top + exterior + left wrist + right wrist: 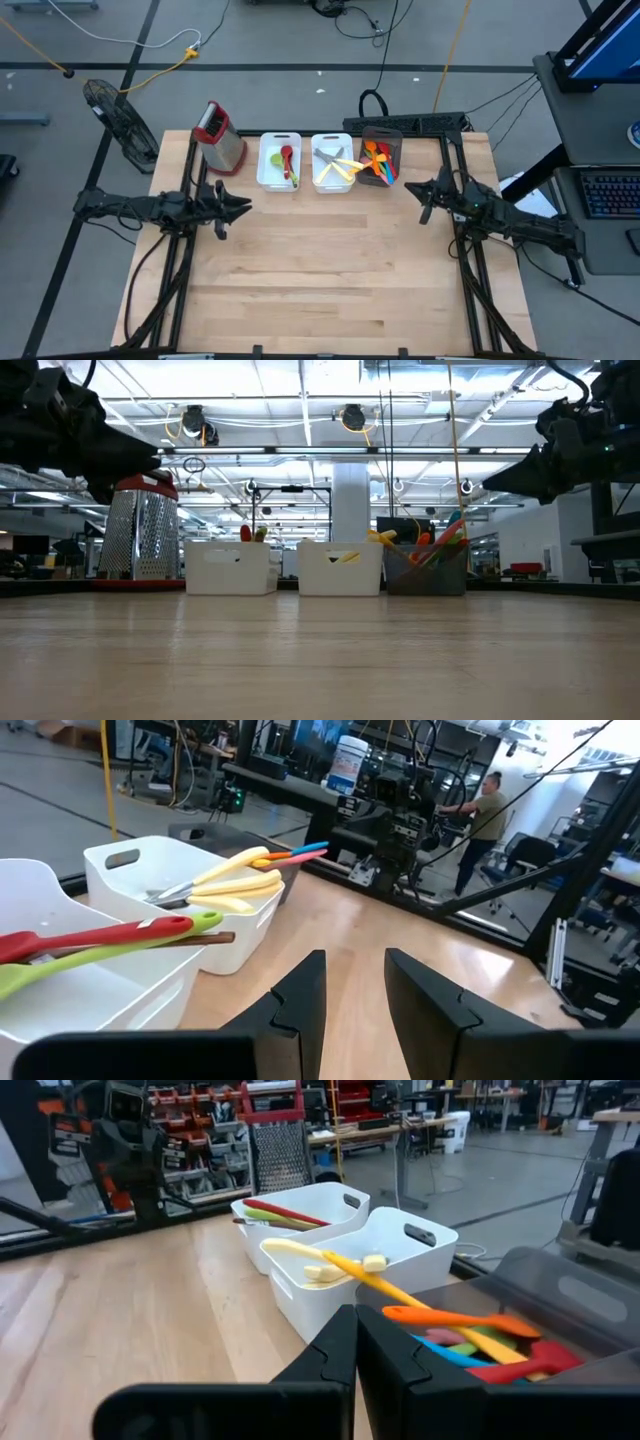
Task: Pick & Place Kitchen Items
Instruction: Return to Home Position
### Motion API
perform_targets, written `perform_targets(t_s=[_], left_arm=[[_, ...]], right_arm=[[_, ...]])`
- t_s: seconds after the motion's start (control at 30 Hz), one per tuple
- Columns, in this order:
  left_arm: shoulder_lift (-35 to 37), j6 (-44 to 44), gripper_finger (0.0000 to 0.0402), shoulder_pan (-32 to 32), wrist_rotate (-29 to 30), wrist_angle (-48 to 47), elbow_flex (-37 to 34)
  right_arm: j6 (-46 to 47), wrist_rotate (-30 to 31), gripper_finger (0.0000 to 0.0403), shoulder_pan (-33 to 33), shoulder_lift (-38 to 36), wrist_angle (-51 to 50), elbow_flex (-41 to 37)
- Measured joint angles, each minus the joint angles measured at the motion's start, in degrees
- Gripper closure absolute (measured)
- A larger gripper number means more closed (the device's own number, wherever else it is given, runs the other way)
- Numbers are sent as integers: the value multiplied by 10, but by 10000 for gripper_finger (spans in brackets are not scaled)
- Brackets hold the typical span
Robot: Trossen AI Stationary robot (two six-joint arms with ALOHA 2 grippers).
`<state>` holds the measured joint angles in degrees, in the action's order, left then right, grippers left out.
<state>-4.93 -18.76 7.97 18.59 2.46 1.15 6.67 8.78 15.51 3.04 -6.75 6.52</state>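
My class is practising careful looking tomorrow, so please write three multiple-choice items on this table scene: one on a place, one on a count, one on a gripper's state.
1. Where does the box grater stand?
A. Beside the white bins, on the left arm's side.
B. Inside a bin.
C. On a shelf.

2. How many white bins are on the table?
A. One.
B. Two.
C. Four.

3. How is the left gripper?
A. Open and empty.
B. Shut on a spoon.
C. Shut on a knife.

Answers: 1 A, the high view shows it next to the leftmost bin; 2 B, two stand side by side; 3 A, its wrist view shows the fingers apart, nothing between.
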Motion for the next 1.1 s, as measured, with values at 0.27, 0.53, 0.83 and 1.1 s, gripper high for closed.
perform_targets(t_s=[0.27,0.53,0.83,1.1], left_arm=[[-3,22,295,0,-1,-2,0],[-3,19,295,0,-1,14,-1],[-3,19,295,0,-3,17,-1],[-3,18,295,0,-3,18,-1]], right_arm=[[-26,12,403,0,9,-23,-1],[-20,32,402,0,15,-17,-2],[-14,32,401,0,15,53,-4],[-14,32,402,0,15,120,-7]])
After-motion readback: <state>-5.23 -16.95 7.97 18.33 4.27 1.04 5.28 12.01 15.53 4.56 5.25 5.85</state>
